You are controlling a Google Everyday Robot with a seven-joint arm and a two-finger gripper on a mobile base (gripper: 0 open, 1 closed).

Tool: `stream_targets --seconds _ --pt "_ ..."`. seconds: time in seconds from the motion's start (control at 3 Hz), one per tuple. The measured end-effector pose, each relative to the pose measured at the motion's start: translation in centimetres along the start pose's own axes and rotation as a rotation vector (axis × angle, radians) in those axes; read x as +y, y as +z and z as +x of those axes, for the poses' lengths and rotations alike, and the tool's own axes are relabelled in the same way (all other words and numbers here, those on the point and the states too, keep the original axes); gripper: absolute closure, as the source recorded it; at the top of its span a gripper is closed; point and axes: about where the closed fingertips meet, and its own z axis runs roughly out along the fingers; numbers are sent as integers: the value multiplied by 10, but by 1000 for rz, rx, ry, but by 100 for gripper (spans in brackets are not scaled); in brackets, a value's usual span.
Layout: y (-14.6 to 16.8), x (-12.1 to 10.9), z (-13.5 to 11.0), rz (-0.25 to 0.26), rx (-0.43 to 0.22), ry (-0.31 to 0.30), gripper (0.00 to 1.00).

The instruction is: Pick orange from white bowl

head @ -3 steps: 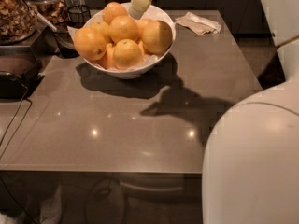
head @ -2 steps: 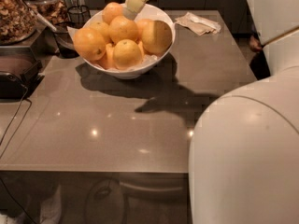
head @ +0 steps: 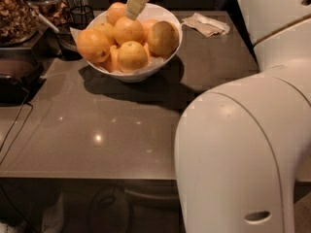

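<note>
- the glossy round white bowl (head: 130,74) sits at the far left of your grey stone-look tabletop (head: 97,130), heaped with oranges.
- your pale two-finger gripper (head: 131,14) comes down from the far edge, its tip at the round orange in the far middle of the heap (head: 128,30); you cannot tell whether it is spread or closed.
- left of the bowl it is tight: a black wire holder (head: 73,30) just beside the rim and a nut-filled glass jar (head: 14,13).
- a crumpled white napkin (head: 206,23) lies far right, apart from the bowl.
- the near table is open.
- since a second ago, the gripper has edged left and your white robot body (head: 243,154) fills more of the near right.
</note>
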Motion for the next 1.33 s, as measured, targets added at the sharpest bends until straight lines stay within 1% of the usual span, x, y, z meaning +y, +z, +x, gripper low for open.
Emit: stream_targets --seconds 0.67,1.0,1.33 --pt "24 -11 -6 2 32 -2 26" --pt "41 -15 -9 3 62 -8 31" --pt "56 -19 -8 -1 86 -9 31"
